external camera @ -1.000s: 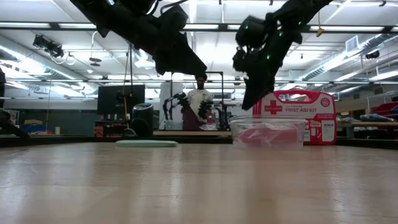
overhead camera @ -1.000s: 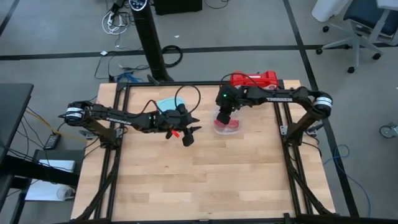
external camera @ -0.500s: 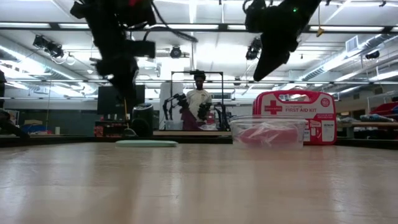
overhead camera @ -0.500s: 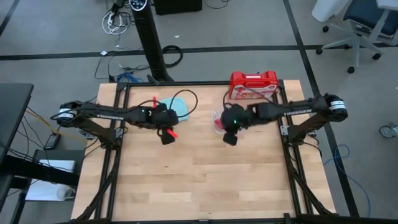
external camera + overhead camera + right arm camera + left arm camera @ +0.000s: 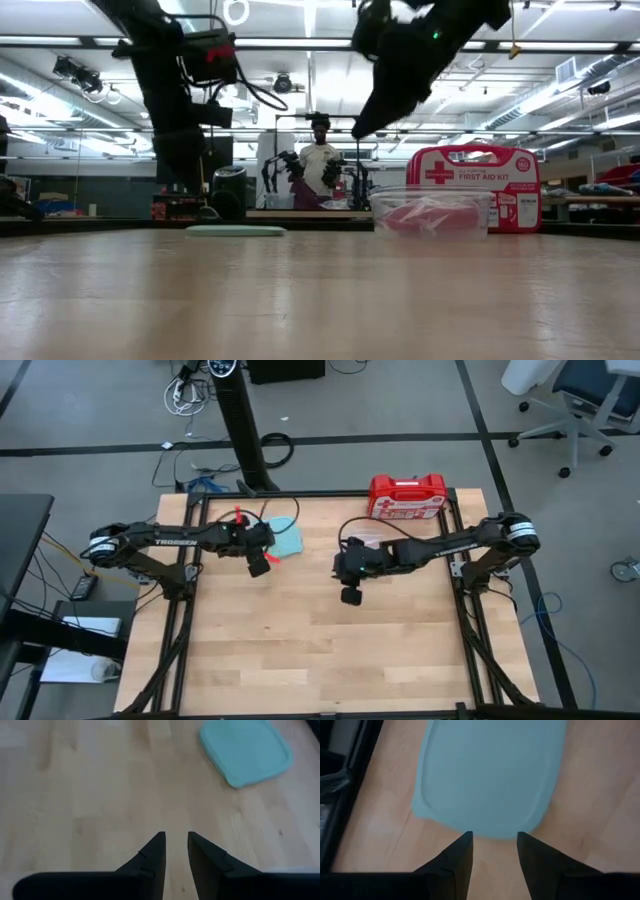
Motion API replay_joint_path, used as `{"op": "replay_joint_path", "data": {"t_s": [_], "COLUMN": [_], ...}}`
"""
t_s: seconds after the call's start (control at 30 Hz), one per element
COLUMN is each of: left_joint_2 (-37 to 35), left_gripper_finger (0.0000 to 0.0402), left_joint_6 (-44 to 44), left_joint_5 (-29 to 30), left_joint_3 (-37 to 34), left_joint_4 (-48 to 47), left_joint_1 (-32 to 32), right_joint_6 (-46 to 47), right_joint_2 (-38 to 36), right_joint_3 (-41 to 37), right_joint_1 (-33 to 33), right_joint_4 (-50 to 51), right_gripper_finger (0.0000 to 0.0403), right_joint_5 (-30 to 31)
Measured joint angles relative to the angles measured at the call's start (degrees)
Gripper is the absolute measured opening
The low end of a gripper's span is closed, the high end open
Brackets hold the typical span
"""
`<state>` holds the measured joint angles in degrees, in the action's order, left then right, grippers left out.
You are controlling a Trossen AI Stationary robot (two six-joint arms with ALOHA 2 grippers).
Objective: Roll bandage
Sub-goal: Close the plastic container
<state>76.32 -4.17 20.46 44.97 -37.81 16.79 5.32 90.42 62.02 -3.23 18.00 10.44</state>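
Since the bandage (image 5: 430, 217) sits in the clear tub (image 5: 432, 212) at 1 o'clock, I'm pre-grab. Left tool (image 5: 492, 842) open over the blue lid (image 5: 490, 775), right tool (image 5: 175, 845) narrowly parted, empty; next is reaching in.

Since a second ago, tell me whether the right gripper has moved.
Yes. In the high view the right gripper has swung away from the clear container beside the first-aid case, out over bare table toward the middle.

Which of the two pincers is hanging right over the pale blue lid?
The left pincer: the pale blue lid lies just past its open tips. The right pincer has only bare wood beneath, the lid farther off.
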Motion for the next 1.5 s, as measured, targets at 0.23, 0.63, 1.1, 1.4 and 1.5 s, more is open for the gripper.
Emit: {"op": "replay_joint_path", "data": {"t_s": [0.23, 0.63, 1.1, 1.4, 1.5], "left_joint_2": [-6.5, -5.3, 7.2, 12.2, 12.5], "left_gripper_finger": [0.0157, 0.0157, 0.0157, 0.0157, 0.0157], "left_joint_6": [0.9, -8.5, -12.8, -13.0, -12.8], "left_joint_5": [-12.3, -18.7, -24.0, -28.5, -28.5], "left_joint_3": [-6.4, -7.7, -7.7, -7.4, -7.5], "left_joint_4": [9.6, 14.3, 23.7, 28.5, 29.8], "left_joint_1": [11.9, 26.5, 33.4, 35.1, 35.1], "right_joint_6": [-0.9, -2.4, -5.6, -10.4, -10.4], "right_joint_2": [0.3, 4.0, 7.0, 7.0, 7.0], "right_joint_3": [-0.1, 0.0, 0.8, 0.8, 0.8], "right_joint_1": [2.5, 11.2, 12.6, 15.3, 15.5], "right_joint_4": [-0.7, -7.2, -11.2, -13.4, -13.2], "right_gripper_finger": [0.0078, 0.0079, 0.0079, 0.0079, 0.0079], "right_joint_5": [-0.4, -8.8, -9.9, -7.2, -7.4]}}
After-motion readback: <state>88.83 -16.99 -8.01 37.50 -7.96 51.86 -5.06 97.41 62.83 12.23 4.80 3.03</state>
